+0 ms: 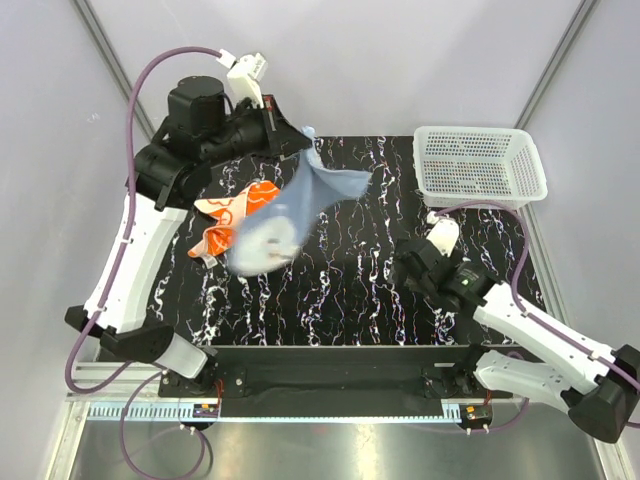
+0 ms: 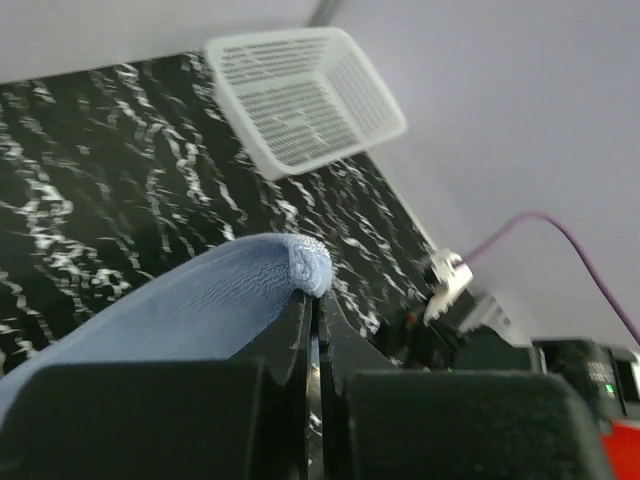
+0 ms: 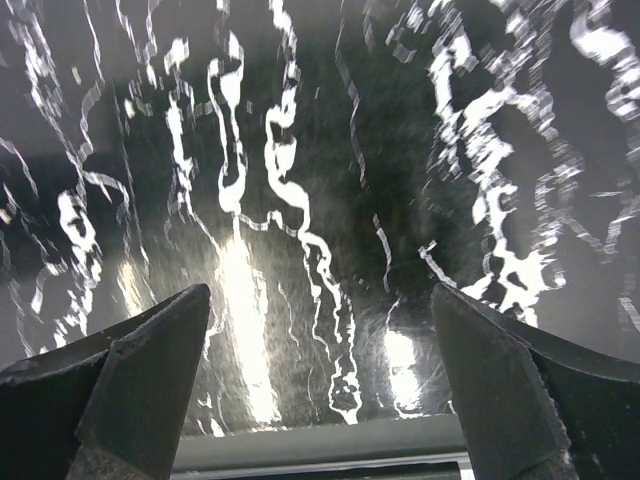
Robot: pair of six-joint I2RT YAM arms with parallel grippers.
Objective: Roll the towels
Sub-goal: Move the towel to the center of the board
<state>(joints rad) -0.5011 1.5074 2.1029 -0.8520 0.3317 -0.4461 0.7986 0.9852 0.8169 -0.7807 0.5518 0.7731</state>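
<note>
- Our left gripper (image 1: 292,137) sits in the upper left of the overhead view, raised above the far edge of the black marbled table (image 1: 370,290).
- Its jaws are clenched on one corner of the light blue towel (image 1: 300,195). The left wrist view shows the cloth edge pinched between the two fingers.
- The blue towel hangs from that grip down toward the centre left of the frame, and its lower part is blurred.
- The orange patterned towel (image 1: 228,215) lies crumpled on the table at centre left, partly hidden behind the blue one.
- Our right gripper (image 3: 320,300) hovers low over bare table at right of centre, its jaws spread wide and grasping nothing.
- The white mesh basket (image 1: 480,165) stands in the upper right corner, well apart from both towels.
</note>
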